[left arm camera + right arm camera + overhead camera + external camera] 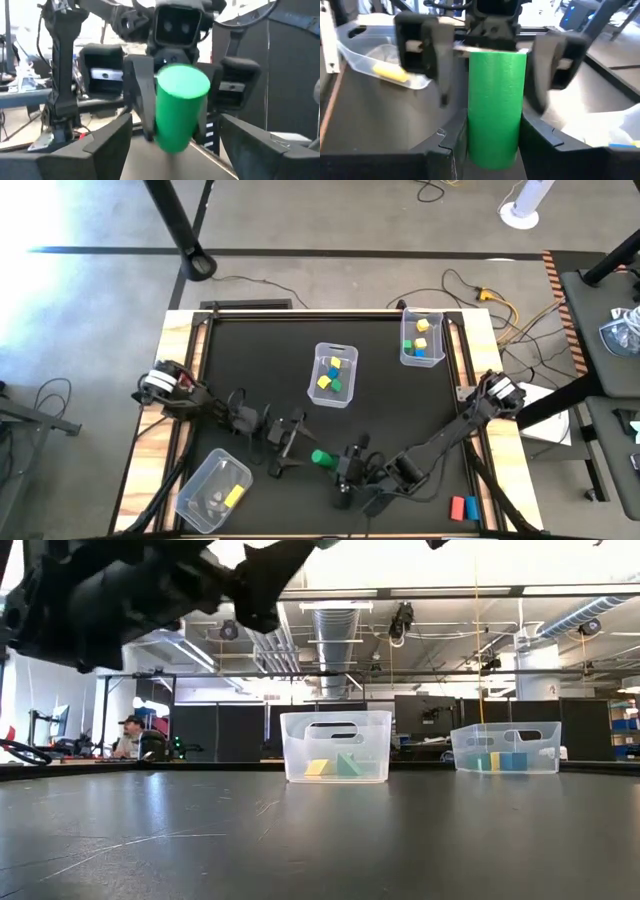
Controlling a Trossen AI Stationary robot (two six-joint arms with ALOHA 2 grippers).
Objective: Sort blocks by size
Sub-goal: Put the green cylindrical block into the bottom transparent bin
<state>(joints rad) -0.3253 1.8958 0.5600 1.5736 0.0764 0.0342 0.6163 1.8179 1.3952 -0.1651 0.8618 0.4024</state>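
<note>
Black and wood-edged, our desk (300,340) carries a clear plastic rectangular bin (333,375) at its middle. Just nearer than that bin, our right pincer (335,461) clenches a green cylindrical block (322,458). Our left pincer (298,448) stands released around the block's other end, not gripping it.

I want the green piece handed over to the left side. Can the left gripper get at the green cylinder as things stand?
Probably yes. The green cylinder is held by the right gripper, its free end pointing at the left gripper, whose open fingers flank it with nothing between.
</note>
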